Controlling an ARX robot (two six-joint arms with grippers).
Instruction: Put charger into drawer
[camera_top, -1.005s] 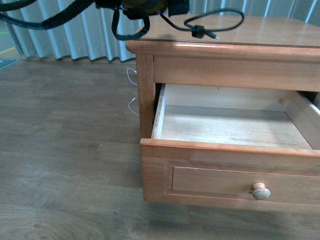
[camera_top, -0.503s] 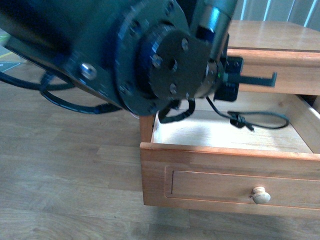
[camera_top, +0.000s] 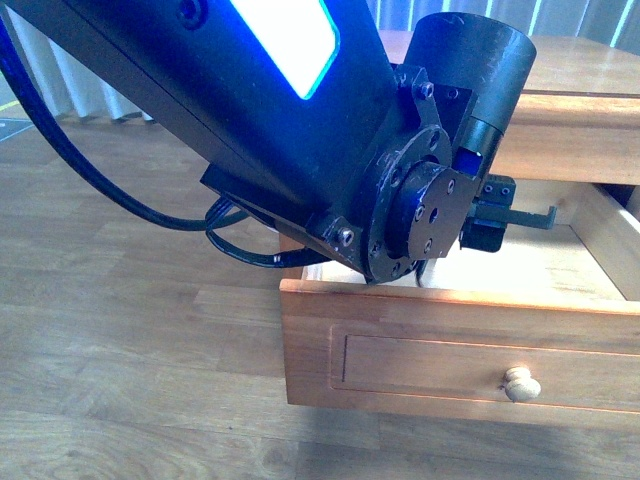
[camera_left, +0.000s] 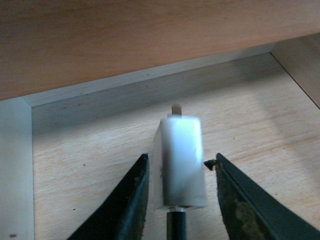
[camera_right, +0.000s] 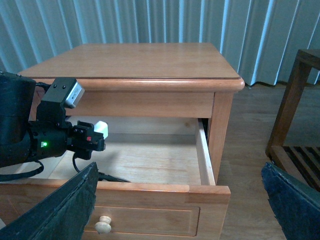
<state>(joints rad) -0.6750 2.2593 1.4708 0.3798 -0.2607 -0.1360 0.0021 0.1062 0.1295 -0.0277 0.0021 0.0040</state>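
The drawer (camera_top: 450, 350) is pulled open, with its pale knob (camera_top: 521, 384) on the front. My left gripper (camera_left: 181, 157) is inside it, above the pale floor (camera_left: 260, 125), with the jaws open. The white charger (camera_left: 180, 160) sits blurred between the fingers with a gap on each side, its black cable (camera_left: 176, 227) trailing back. I cannot tell whether it rests on the floor. The right wrist view shows the charger (camera_right: 101, 129) at the left gripper's (camera_right: 95, 137) tips and the cable (camera_right: 107, 176) on the drawer floor. My right gripper (camera_right: 180, 200) is open and empty in front of the drawer.
My left arm (camera_top: 300, 130) fills most of the front view and hides the drawer's left part. The nightstand top (camera_right: 135, 60) is bare. A dark wooden shelf frame (camera_right: 295, 115) stands to the right of the nightstand. Curtains hang behind.
My left arm came down from above the nightstand top into the open drawer, carrying the charger. The cable loop that showed in the front view is now hidden behind the arm.
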